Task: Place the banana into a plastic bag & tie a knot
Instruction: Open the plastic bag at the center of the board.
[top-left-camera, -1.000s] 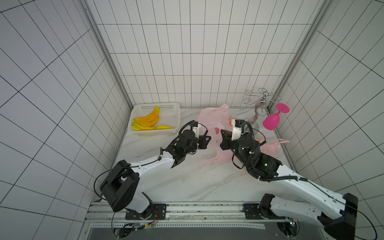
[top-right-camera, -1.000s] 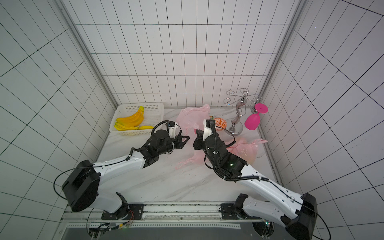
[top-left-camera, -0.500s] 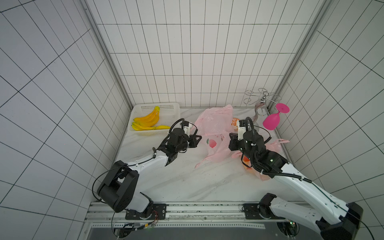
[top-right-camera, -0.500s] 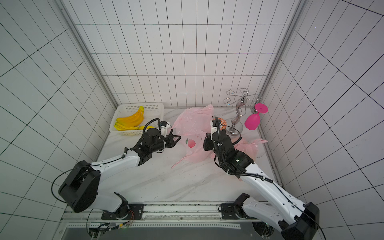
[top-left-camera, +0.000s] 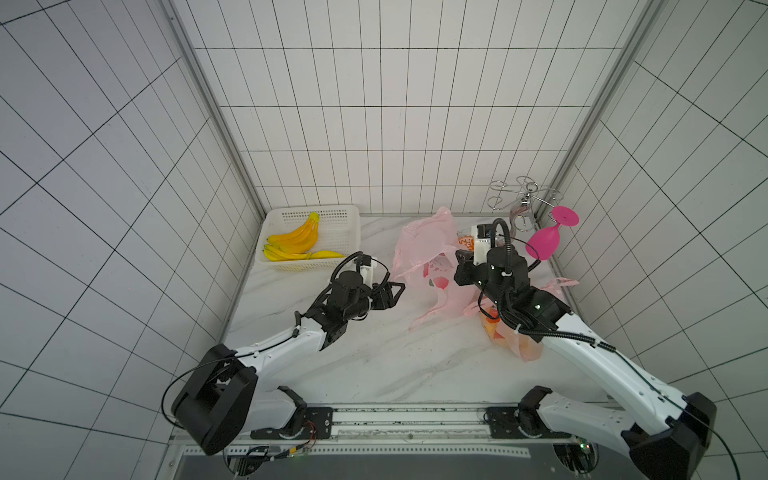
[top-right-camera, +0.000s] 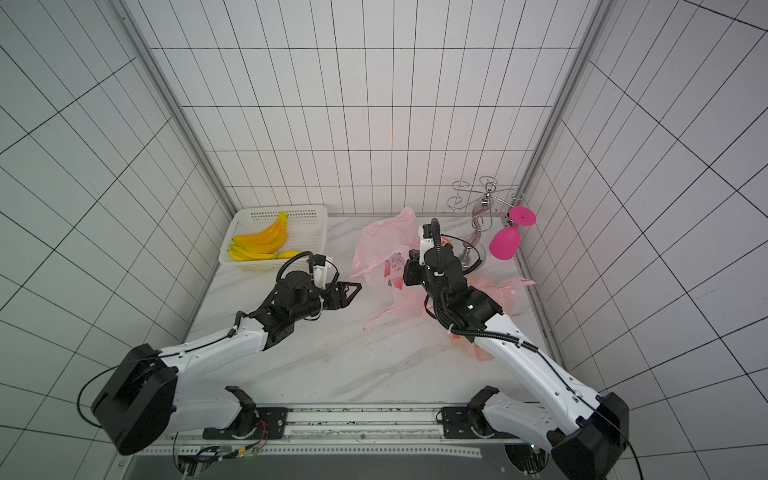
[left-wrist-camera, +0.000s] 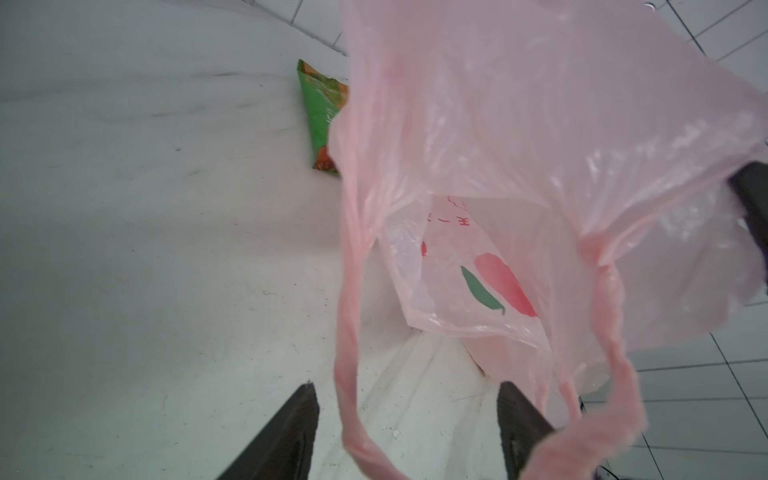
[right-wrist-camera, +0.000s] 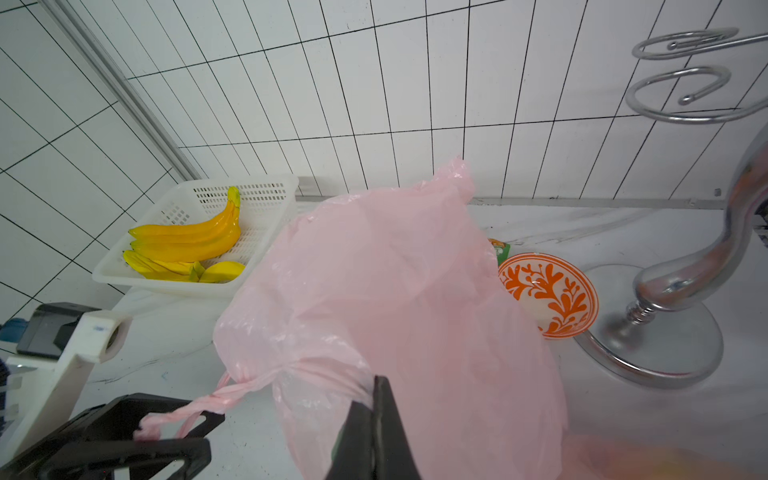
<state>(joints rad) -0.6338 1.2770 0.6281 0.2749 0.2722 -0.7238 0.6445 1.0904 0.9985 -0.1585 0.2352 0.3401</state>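
Yellow bananas (top-left-camera: 295, 243) (top-right-camera: 262, 241) (right-wrist-camera: 187, 241) lie in a white basket (top-left-camera: 340, 218) (top-right-camera: 307, 216) at the back left. A pink plastic bag (top-left-camera: 424, 249) (top-right-camera: 382, 249) (right-wrist-camera: 395, 291) hangs crumpled mid-table. My right gripper (right-wrist-camera: 376, 384) (top-left-camera: 459, 266) is shut on the bag's bunched edge. My left gripper (left-wrist-camera: 405, 399) (top-left-camera: 392, 291) (top-right-camera: 353, 290) stands open just left of the bag. A twisted bag handle (left-wrist-camera: 349, 332) hangs loose between its fingers without being pinched. No banana is in the bag's open mouth (left-wrist-camera: 478, 270).
An orange-patterned bowl (right-wrist-camera: 548, 295) and a green packet (left-wrist-camera: 320, 112) sit behind the bag. A chrome glass rack (top-left-camera: 523, 199) (right-wrist-camera: 665, 324) with a pink wine glass (top-left-camera: 544, 245) (top-right-camera: 505, 245) stands back right. Another pink bag (top-left-camera: 511, 336) lies under my right arm.
My left gripper has opened and released the bag handle, which now hangs slack. My right gripper, still shut on the bag, has moved right and back.
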